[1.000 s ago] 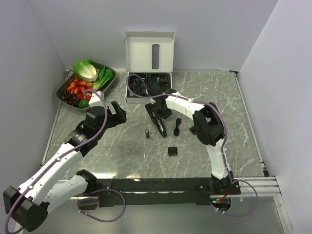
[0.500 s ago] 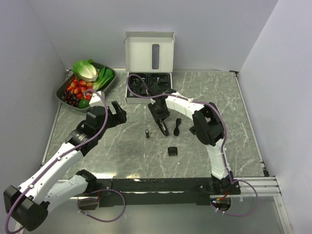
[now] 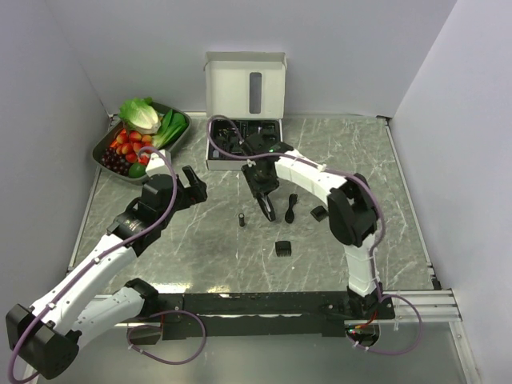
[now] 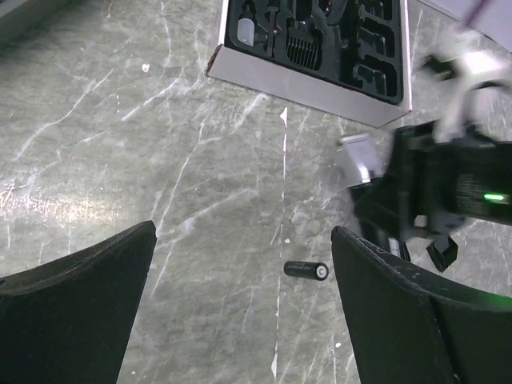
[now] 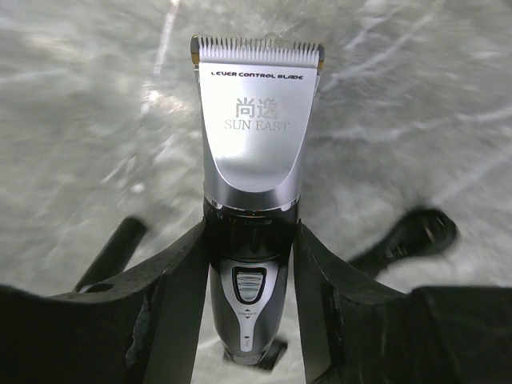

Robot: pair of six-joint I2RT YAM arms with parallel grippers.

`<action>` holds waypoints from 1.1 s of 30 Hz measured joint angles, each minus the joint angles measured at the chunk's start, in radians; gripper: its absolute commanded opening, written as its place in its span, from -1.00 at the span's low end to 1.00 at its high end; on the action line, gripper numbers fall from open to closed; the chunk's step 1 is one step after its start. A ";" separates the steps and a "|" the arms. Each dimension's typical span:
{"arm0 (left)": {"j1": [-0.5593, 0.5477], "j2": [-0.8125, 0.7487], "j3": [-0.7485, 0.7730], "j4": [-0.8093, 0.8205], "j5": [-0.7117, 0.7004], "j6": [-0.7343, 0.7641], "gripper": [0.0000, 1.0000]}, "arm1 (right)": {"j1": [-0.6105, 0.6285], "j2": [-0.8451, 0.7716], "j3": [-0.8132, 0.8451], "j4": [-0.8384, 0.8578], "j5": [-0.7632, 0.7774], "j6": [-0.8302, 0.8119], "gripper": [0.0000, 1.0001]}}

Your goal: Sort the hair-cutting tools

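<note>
Grey marbled worktop (image 3: 384, 200) carries everything, so read across it from the left edge. Your left gripper (image 3: 197, 184) hangs left of centre with its jaws spread as wide as they go and nothing between them. Just to its right a short black plastic cylinder (image 3: 242, 218) lies loose on the stone. Next comes the white cardboard box (image 3: 232, 96), lid up, with its black moulded insert (image 4: 320, 40), against the middle of the far edge. Just on the near side of that box, your right gripper (image 5: 251, 234) is closed part-way onto the slim black-and-silver hair clipper (image 5: 254, 152). One finger presses each side of the black body, and the silver blade head is clear ahead of the fingertips. The clipper is lifted clear of the stone. Its long axis runs roughly near-to-far, blade end toward the box, so the insert lies ahead of the blade and the right arm is plainly the nearer. I'd judge that a short carry toward the far edge, with little turning, is called for. Right of the clipper, a small black ribbed comb guard (image 3: 284, 248) and a curved black plastic piece (image 3: 292, 208) lie nearer the near edge.
</note>
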 measured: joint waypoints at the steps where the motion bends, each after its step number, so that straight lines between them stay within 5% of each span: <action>1: 0.000 -0.001 0.000 0.000 -0.002 -0.001 0.93 | 0.003 -0.026 0.003 -0.009 0.008 0.007 -1.00; 14: -0.003 -0.011 -0.020 -0.011 -0.008 -0.020 0.94 | 0.001 -0.034 0.460 -0.072 0.156 0.150 -1.00; 33: -0.005 0.010 -0.048 0.009 -0.005 -0.037 0.94 | -0.085 0.227 0.482 0.208 0.258 0.227 -1.00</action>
